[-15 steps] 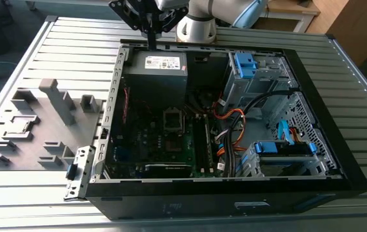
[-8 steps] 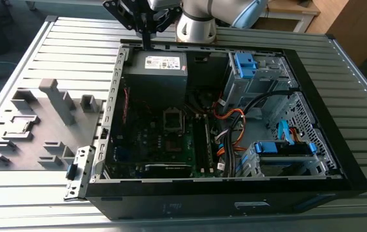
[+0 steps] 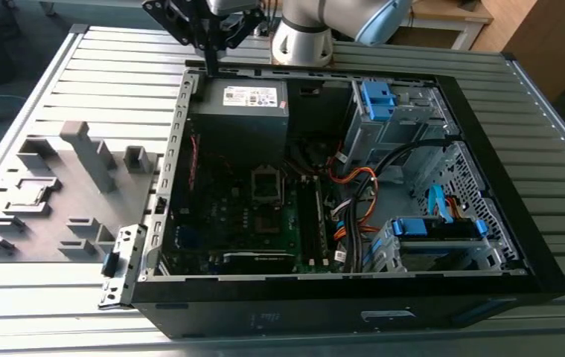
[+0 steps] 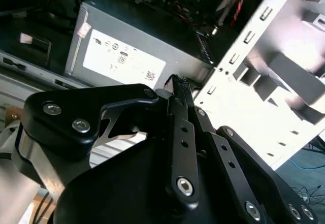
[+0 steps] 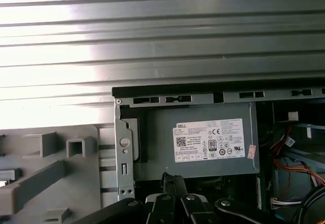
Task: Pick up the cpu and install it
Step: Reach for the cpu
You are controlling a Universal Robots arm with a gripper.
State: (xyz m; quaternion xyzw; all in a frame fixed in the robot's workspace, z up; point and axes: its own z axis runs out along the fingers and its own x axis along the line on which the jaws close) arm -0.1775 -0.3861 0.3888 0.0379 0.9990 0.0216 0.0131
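The end effector (image 4: 177,89), fingers closed together and empty in both wrist views, hangs at the power supply's (image 5: 203,140) edge, while the exterior view adds the cpu (image 3: 32,195), resting in the grey fixture (image 3: 91,158) at the frame's middle left.

Cpu (image 3: 32,195): small flat square chip, dull silver top, lying flat in shallow recess of grey holder tray (image 3: 76,199) on bench (image 3: 113,74), toward exterior view's left, apart from open computer case (image 3: 312,312)

Hard glare blowing out slatted table (image 5: 152,56) in first wrist view; computer case (image 3: 312,316) dim, shadowed inside; gripper (image 4: 179,87) silhouetted dark.
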